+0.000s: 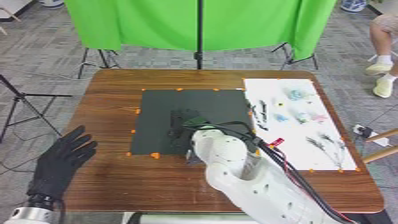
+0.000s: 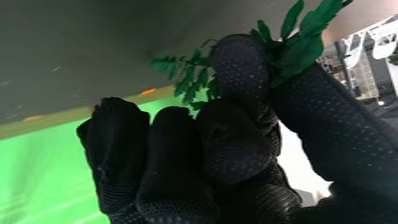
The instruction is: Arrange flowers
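Table [image 1: 160, 187]: brown wood, spread across the middle and lower part of the head view
Left hand [image 1: 62, 161]: black glove at the lower left of the frame, over the side of the table; open, with fingers straight and a little apart
White arm [image 1: 233, 162]: in from the lower right of the frame, dark cables along it
Right hand [image 1: 180, 121]: black glove near the centre of the frame, over the dark mat [image 1: 155, 132]; fingers curled, with a green sprig [image 2: 304, 47] pinched between thumb and finger at the upper right of the wrist view; more leaves hang beside the fingertips
Red piece [image 1: 276, 142]: right of centre, at the left edge of the white sheet [image 1: 275, 160]
White sheet: right side of the frame, beside the mat; thin stems [image 1: 330, 147] on its lower part, dark slips [image 1: 260, 114] along its left, pale blue and pink blooms [image 1: 302, 117] above the stems
Orange tabs [image 1: 155, 155]: along the edges of mat and sheet
Green cloth [image 1: 151, 25]: across the top of the frame, behind a dark pole [image 1: 200, 37]
Floor [image 1: 53, 65]: grey, around the table
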You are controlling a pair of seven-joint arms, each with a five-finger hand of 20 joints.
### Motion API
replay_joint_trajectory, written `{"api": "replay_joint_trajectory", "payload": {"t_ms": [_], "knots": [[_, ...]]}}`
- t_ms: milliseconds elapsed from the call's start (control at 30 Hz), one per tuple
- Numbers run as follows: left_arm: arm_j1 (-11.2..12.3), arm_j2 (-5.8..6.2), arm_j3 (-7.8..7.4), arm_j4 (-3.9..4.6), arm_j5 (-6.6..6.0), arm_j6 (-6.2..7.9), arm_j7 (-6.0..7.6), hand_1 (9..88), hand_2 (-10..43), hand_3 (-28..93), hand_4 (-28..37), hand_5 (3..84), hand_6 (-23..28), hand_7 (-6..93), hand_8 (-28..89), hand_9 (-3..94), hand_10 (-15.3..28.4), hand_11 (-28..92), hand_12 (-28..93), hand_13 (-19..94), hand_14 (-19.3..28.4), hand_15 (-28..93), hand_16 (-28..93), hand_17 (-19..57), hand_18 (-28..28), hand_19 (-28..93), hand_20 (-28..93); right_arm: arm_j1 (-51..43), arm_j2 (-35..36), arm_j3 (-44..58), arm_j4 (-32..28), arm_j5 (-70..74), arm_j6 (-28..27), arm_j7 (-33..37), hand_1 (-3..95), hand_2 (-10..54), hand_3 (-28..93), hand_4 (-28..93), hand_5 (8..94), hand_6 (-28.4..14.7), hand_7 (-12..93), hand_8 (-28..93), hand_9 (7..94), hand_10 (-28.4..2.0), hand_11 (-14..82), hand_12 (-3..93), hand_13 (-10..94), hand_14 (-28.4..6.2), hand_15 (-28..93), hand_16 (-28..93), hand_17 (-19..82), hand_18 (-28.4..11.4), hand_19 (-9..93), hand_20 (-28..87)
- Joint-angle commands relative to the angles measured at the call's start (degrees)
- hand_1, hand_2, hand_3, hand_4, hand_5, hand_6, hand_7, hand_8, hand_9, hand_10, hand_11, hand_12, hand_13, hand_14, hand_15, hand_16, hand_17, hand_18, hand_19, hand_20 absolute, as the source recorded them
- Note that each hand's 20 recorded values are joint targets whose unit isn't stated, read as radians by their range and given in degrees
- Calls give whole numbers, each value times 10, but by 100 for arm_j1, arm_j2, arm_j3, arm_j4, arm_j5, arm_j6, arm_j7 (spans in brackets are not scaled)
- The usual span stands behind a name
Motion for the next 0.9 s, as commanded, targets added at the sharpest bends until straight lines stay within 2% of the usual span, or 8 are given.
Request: {"api": "replay_joint_trajectory", "payload": {"t_ms": [33, 433, 500, 900], "knots": [[-192, 106, 113, 78, 44, -147, -230, 235, -11, 691, -272, 321, 36, 202, -92, 287, 121, 249, 173, 241, 140, 389, 10, -80, 209, 498, 105, -38, -235, -54, 90, 103, 197, -75, 397, -91, 876, -136, 767, -22, 563, 217, 922, -62, 657, 434, 879, -63, 828, 395, 582, -203, 932, 681], [-357, 143, 246, 137, 53, -228, -294, 234, -11, 691, -273, 321, 36, 202, -92, 287, 121, 248, 173, 242, 139, 390, 10, -81, 210, 499, 106, -148, -213, -232, 120, 412, 538, -427, 404, -82, 865, -143, 760, -23, 561, 216, 916, -64, 654, 433, 874, -66, 826, 397, 573, -204, 932, 679], [-445, 173, 291, 175, 47, -243, -315, 234, -11, 691, -273, 320, 35, 202, -92, 287, 120, 248, 173, 242, 139, 390, 10, -80, 210, 498, 106, -125, -205, -268, 215, 324, 694, -598, 406, -80, 862, -146, 760, -24, 561, 215, 914, -65, 654, 433, 873, -67, 826, 397, 571, -203, 932, 678], [-760, 271, 490, 288, 63, -355, -318, 234, -9, 690, -273, 319, 35, 202, -92, 287, 120, 246, 174, 242, 139, 390, 9, -81, 210, 498, 106, 366, -261, -661, 637, 467, 1190, -453, 411, -76, 855, -152, 756, -24, 560, 211, 910, -66, 653, 432, 870, -68, 825, 396, 565, -204, 932, 674]]}}
